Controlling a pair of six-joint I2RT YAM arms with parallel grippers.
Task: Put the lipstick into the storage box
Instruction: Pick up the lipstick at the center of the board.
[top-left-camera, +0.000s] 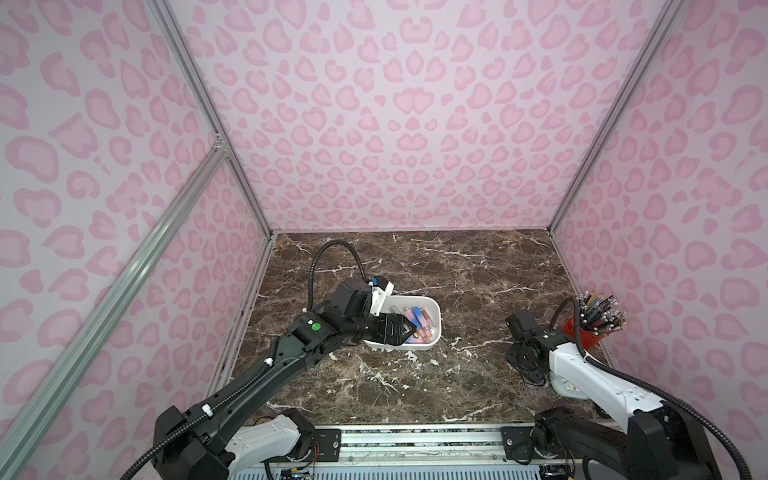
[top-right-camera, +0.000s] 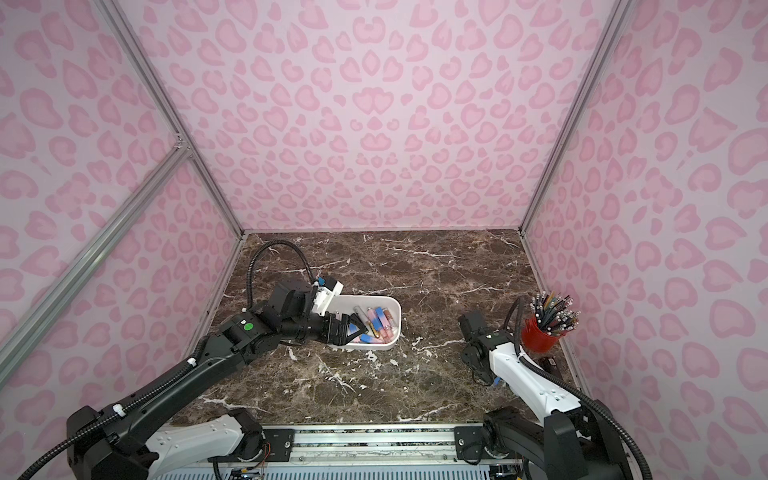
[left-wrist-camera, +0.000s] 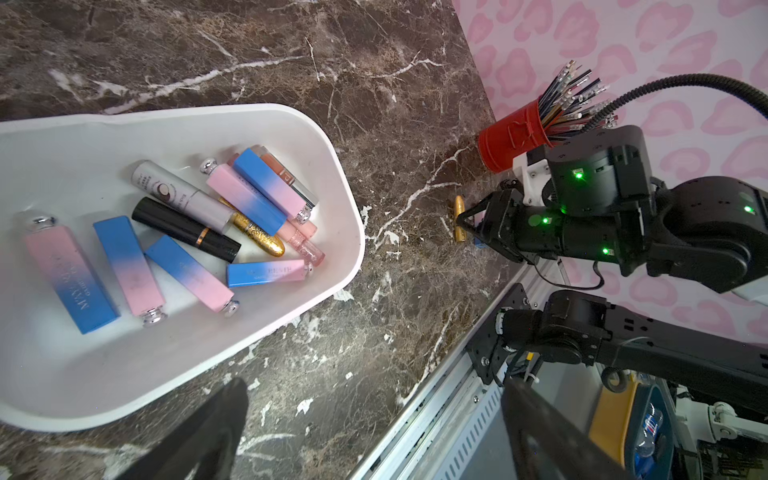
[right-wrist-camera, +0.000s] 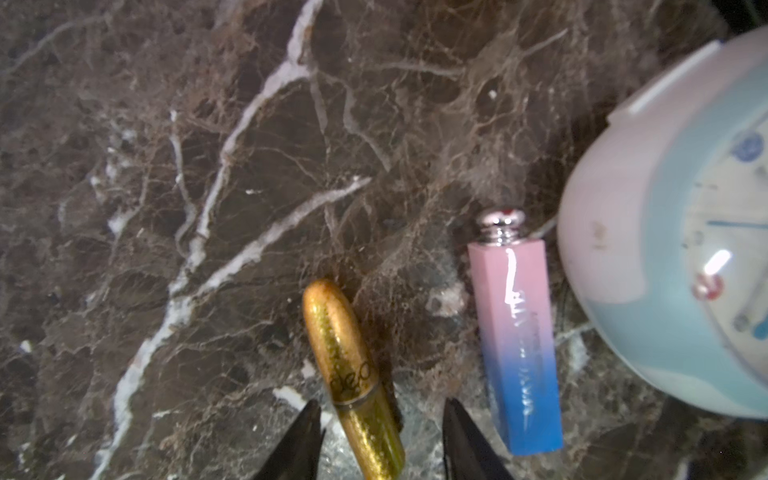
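A gold lipstick (right-wrist-camera: 349, 374) lies on the marble table between the fingertips of my right gripper (right-wrist-camera: 382, 419). The jaws straddle it, still apart from its sides, so the gripper is open. The left wrist view shows the same lipstick (left-wrist-camera: 459, 218) at that gripper (left-wrist-camera: 467, 222). A pink-and-blue lipstick (right-wrist-camera: 513, 345) lies beside it. The white storage box (top-left-camera: 434, 307) (top-right-camera: 397, 309) (left-wrist-camera: 345, 199) holds several lipsticks. Above its near end hangs my left gripper (top-left-camera: 409, 330) (top-right-camera: 357, 328) (left-wrist-camera: 374, 436), open and empty.
A red cup of pencils (top-left-camera: 582, 332) (top-right-camera: 540, 334) (left-wrist-camera: 511, 141) stands by the right wall, behind the right arm. A round white and pale blue object (right-wrist-camera: 665, 249) sits close to the pink-and-blue lipstick. A metal rail (top-left-camera: 415, 440) runs along the table's front edge.
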